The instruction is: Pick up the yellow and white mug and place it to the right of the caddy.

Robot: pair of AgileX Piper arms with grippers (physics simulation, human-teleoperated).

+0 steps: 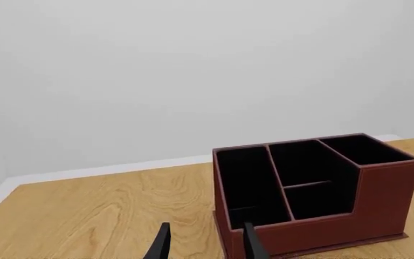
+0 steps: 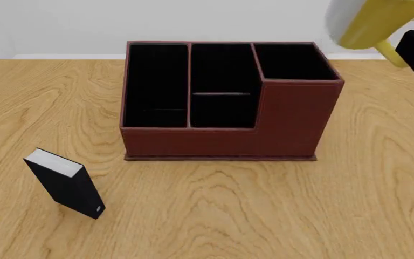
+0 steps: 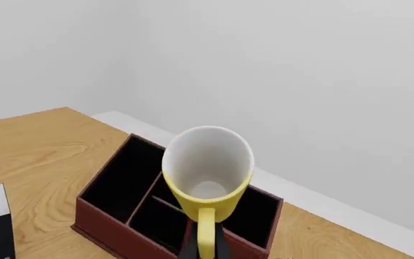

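The yellow and white mug (image 2: 365, 21) hangs in the air at the upper right, roughly upright with its white opening facing up. My right gripper (image 2: 408, 51) is shut on its yellow loop handle. In the right wrist view the mug (image 3: 208, 172) is above the caddy (image 3: 121, 208), and the right gripper (image 3: 203, 247) pinches the handle. The reddish-brown caddy (image 2: 293, 116) stands mid-table with four black-lined compartments, the right one taller. My left gripper (image 1: 207, 240) is open, well away from the caddy (image 1: 379, 199), with nothing between its fingers. It is out of the front view.
A small black book-like box (image 2: 67, 184) with a white edge stands on the wooden table (image 2: 228, 216) at the front left, also seen in the right wrist view (image 3: 2, 226). A white wall borders the table's far edge.
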